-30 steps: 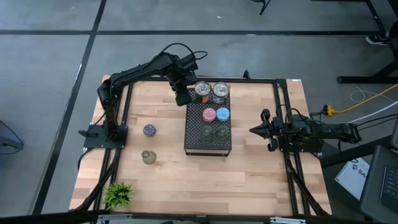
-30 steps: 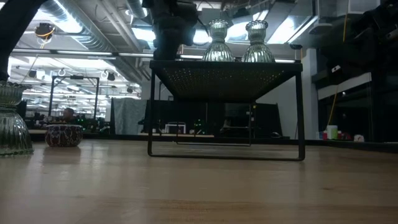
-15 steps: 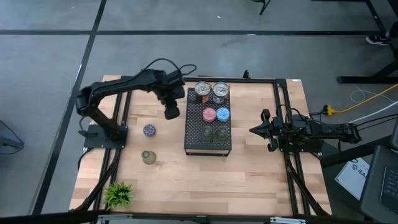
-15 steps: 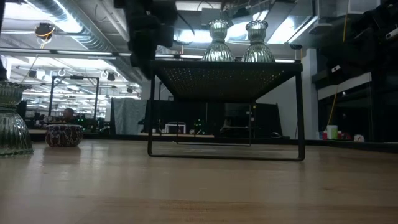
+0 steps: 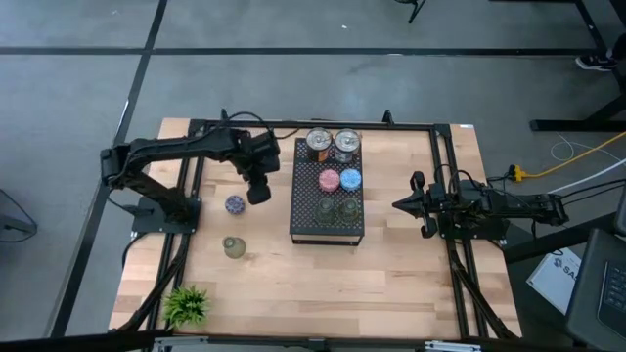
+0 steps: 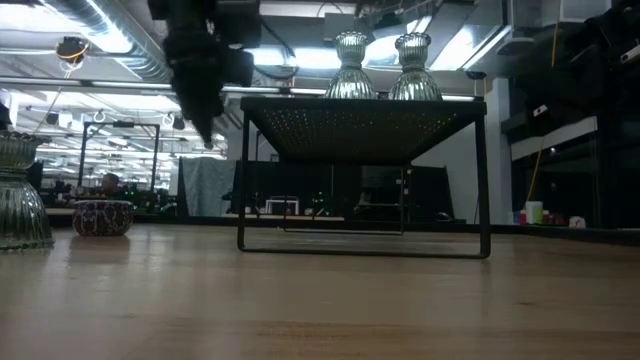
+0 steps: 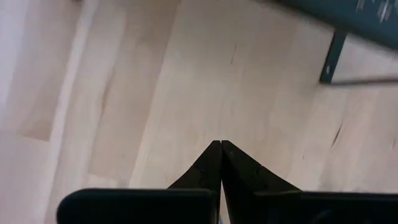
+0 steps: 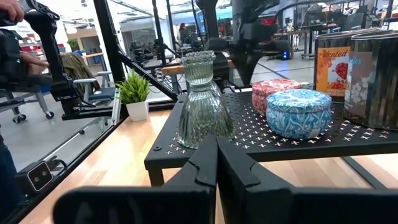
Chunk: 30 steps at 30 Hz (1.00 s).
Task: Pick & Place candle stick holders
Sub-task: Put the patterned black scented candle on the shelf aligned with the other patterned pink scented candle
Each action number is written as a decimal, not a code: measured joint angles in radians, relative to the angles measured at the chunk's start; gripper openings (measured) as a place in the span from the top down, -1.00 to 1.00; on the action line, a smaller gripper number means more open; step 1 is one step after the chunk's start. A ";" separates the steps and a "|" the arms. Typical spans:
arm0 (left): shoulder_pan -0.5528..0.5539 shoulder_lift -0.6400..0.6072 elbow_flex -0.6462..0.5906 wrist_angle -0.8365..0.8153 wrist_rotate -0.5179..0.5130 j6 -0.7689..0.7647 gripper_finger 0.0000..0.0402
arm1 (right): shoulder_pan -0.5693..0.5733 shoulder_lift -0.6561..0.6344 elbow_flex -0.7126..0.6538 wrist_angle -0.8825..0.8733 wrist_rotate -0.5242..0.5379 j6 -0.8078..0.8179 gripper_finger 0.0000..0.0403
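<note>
Over bare bench [image 5: 391, 264] left of tray [image 5: 305, 223], left hand [image 5: 259, 192] hanging shut, fingertips pressed together, gripping nothing. Gone from far left corner of tray, where seen a second ago; now drawn away toward the arm's own side, just beside patterned holder [image 5: 235, 204] but above it, not touching. Arm folded back further than before. Everything else unmoved. Right hand [image 5: 399, 204] parked right of tray, same spot as earlier, pinched shut and empty.

On tray, six holders in pairs: silvery holder [image 5: 320, 143] and its twin [image 5: 346, 143] at far end, pink holder [image 5: 330, 180] beside blue holder [image 5: 350, 180] in the middle, then glass holder [image 5: 325, 208] next to second glass holder [image 5: 347, 208] at near end. Off tray, on bench: patterned holder, and olive holder [image 5: 234, 247] nearer the front, the latter well apart from both hands. Plant [image 5: 188, 305] at front left corner.

Seen from bench height, tray raised on thin legs, its left edge close by left hand. Beyond bench frame, in right wrist view, person's hand [image 8: 34, 59] at the room's edge.
</note>
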 joint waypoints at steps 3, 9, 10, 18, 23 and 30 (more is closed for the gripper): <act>-0.013 -0.022 -0.042 -0.003 -0.004 0.009 0.99 | 0.000 0.000 0.000 0.000 0.000 0.000 0.97; -0.022 -0.052 -0.097 0.004 -0.014 0.027 0.85 | 0.000 0.000 0.000 0.000 0.000 0.000 0.97; -0.023 -0.051 -0.101 0.000 -0.015 0.027 0.80 | 0.000 0.000 0.000 0.000 0.000 0.000 0.97; -0.023 -0.049 -0.101 -0.013 -0.015 0.045 0.27 | 0.000 0.000 0.000 0.000 0.000 0.000 0.97; -0.023 -0.049 -0.101 -0.038 -0.027 0.046 -0.10 | 0.000 0.000 0.000 0.000 0.000 0.000 0.97; -0.023 -0.048 -0.101 -0.122 -0.077 0.027 -0.53 | 0.000 0.000 0.000 0.000 0.000 0.000 0.97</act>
